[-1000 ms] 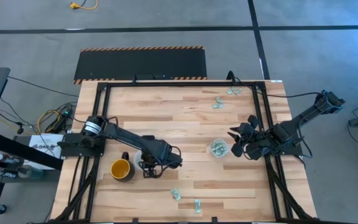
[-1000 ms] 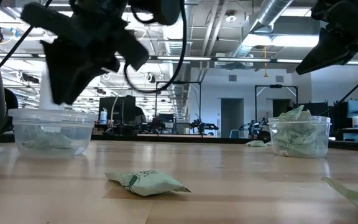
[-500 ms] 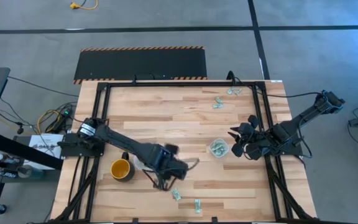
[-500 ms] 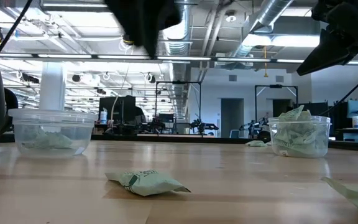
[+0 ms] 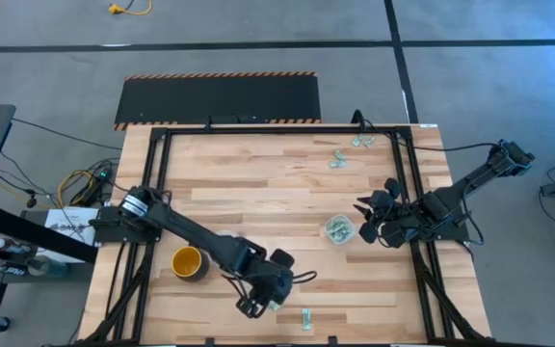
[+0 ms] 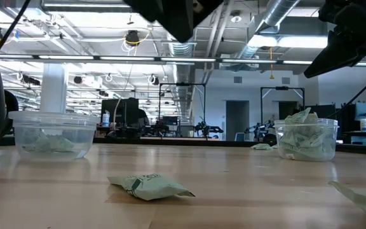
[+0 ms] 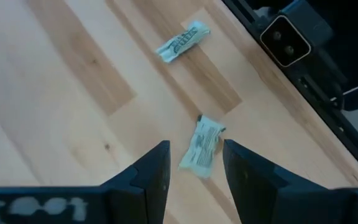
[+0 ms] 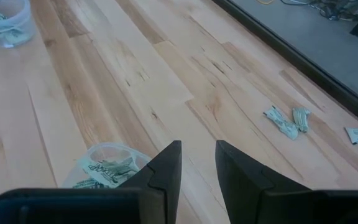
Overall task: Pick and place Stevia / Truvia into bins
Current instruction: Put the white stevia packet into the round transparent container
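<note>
My left gripper is open near the table's near edge, above the table. A pale green sachet lies flat on the wood below the gap between its fingers, untouched; it also shows in the high view. A second sachet lies a little farther on. The right clear cup holds several sachets. The left clear cup holds a few. My right gripper waits open just right of the right cup.
A yellow mug stands near the left arm. Another sachet lies at the near edge, and more sachets lie near the far right corner. Black frame rails run along the table's sides. Bare wood spans the middle.
My left gripper has swung from over the left cup, beside the mug, toward the table's near edge and somewhat right, and now stands over a sachet. The sachets and cups have stayed where they were.
</note>
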`<act>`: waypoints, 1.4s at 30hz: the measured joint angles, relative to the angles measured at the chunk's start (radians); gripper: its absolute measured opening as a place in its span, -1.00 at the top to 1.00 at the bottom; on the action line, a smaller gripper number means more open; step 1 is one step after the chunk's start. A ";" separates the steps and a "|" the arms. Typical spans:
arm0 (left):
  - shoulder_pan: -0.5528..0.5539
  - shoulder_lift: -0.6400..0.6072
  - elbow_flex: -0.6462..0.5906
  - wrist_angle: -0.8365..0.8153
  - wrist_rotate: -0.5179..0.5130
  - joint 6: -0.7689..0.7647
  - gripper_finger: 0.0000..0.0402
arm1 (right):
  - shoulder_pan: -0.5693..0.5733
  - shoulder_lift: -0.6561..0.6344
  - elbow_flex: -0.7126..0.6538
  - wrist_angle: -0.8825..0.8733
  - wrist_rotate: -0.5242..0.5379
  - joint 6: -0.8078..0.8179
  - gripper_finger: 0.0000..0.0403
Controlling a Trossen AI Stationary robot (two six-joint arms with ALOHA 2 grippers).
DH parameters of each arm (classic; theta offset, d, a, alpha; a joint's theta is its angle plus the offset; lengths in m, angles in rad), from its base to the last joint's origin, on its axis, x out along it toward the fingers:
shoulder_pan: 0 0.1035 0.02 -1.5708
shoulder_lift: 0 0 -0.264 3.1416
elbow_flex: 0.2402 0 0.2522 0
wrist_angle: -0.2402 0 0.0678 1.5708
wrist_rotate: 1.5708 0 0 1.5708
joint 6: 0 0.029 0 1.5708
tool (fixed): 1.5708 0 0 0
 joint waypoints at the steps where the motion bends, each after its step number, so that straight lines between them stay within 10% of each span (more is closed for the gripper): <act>1: -0.001 0.001 -0.016 0.026 0.003 0.004 0.31 | 0.000 0.000 0.000 0.000 0.000 0.000 0.54; 33: -0.039 0.212 -0.027 0.091 -0.099 0.105 0.33 | -0.002 0.000 0.000 0.007 0.003 -0.034 0.54; 42: -0.038 0.211 -0.022 0.070 -0.223 0.053 0.76 | -0.002 0.000 0.000 0.008 0.003 -0.034 0.54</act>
